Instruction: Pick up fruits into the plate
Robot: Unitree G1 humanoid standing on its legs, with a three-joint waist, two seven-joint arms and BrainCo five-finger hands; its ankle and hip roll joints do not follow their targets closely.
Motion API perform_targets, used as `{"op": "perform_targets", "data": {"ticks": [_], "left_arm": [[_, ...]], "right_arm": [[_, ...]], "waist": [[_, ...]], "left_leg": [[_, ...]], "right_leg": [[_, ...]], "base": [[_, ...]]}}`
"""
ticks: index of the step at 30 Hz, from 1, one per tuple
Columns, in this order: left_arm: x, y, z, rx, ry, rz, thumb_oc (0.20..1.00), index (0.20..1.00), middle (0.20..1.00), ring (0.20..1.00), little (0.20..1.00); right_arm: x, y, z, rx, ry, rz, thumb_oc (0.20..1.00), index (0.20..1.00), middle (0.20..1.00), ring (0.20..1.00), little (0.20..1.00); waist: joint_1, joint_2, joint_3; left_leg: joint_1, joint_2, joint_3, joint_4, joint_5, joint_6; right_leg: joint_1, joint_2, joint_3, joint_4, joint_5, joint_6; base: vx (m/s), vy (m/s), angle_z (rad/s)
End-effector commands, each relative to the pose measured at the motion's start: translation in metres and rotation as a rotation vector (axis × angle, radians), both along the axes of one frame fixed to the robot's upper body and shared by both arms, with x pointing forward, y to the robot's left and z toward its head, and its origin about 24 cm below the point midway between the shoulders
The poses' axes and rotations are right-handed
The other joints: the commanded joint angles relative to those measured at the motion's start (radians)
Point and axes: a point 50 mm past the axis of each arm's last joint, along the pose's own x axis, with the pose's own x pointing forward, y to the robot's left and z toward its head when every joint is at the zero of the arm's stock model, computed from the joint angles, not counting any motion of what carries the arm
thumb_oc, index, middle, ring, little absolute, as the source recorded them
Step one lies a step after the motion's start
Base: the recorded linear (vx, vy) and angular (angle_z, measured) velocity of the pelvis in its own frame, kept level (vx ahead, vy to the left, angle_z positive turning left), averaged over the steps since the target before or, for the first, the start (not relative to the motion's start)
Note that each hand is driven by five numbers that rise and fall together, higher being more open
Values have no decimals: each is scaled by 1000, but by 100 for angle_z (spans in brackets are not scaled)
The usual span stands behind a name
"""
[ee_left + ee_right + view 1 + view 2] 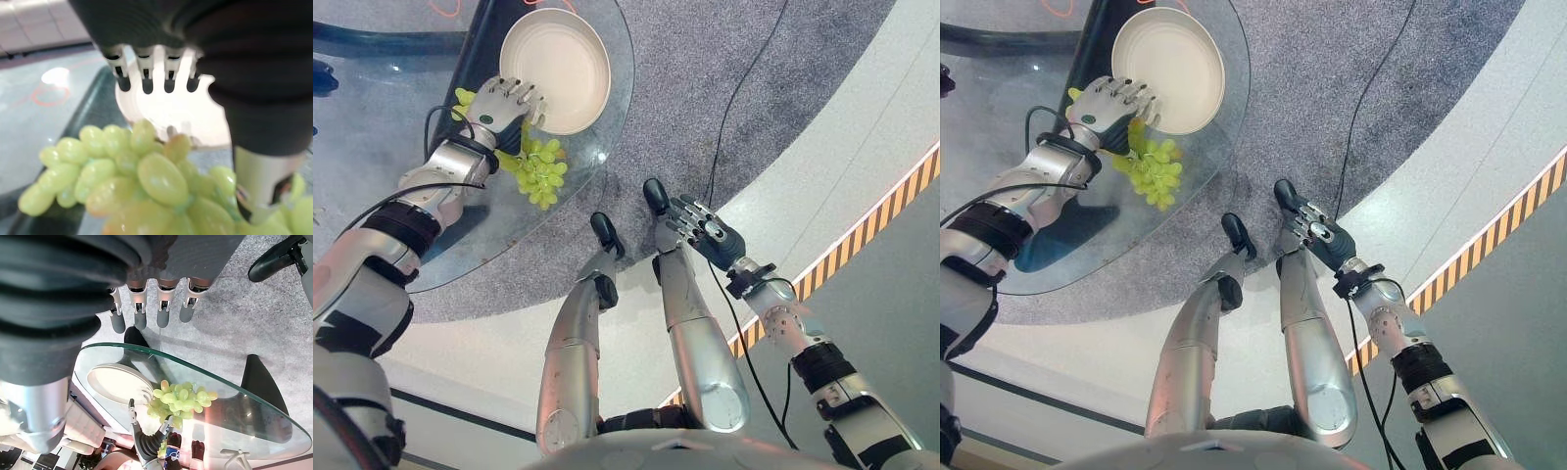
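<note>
Grapes (540, 171), one green bunch, sit upper left of frame on the glass table (372, 147), just beside the near rim of the cream plate (555, 69) and not in it yet. My left hand (504, 101) is over the top of the bunch, fingertips reaching the plate's edge; in the left wrist view my fingers (146, 73) look fairly straight above the fruit, so I read it as not closed on anything, though that view is too close to be sure whether the thumb touches a grape. My right hand (705, 230) hangs mid-frame over the grey carpet (724, 88), fingers relaxed, holding nothing, well apart from the table. Risks as I judge them: the bunch is loose and lumpy, so a shallow pinch on outer grapes could tear a few off the stem and they'd roll on the glass, possibly off the table edge onto the carpet. The glass is slick, so closing from above may just push the bunch sideways rather than trap it. My fingertips are right at the plate rim; curling or lifting carelessly could nudge or tip the plate and shift the target. Squeezing hard would crush fruit. Writing: no readable label or brand on the grapes, plate or table; the only marking I can make out is the yellow-and-black striped floor tape (862, 230) at right.
</note>
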Motion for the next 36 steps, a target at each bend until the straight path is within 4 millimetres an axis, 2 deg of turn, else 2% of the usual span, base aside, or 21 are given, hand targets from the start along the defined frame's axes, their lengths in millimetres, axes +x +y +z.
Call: {"op": "perform_targets", "data": {"ticks": [1,15,24,36], "left_arm": [[-11,23,-6,40,20,24,1000,1000,1000,1000,1000],[-24,33,-34,29,60,20,1000,1000,1000,1000,1000],[-23,30,-38,41,83,35,1000,1000,1000,1000,1000],[-9,28,-43,189,113,162,1000,1000,1000,1000,1000]], "right_arm": [[-15,0,-6,55,8,10,1000,1000,1000,1000,1000],[-13,0,-5,64,7,13,1000,1000,1000,1000,1000],[-11,0,-2,74,10,20,1000,1000,1000,1000,1000],[-5,11,6,112,-9,49,1000,1000,1000,1000,1000]], "waist": [[16,-8,-32],[41,6,-32],[41,1,-32],[18,-19,-32]], "left_leg": [[55,-73,-161,-39,-37,-27],[73,-72,-171,-79,-17,-28],[58,-70,-169,-80,-14,-29],[-15,-61,-157,-58,-7,-34]], "right_leg": [[54,22,-126,-55,-5,-4],[76,20,-132,-76,-2,4],[65,27,-131,-82,3,3],[-2,47,-124,-66,13,2]], "base": [[-17,31,-1],[-9,10,0],[0,0,0],[0,0,0]]}}
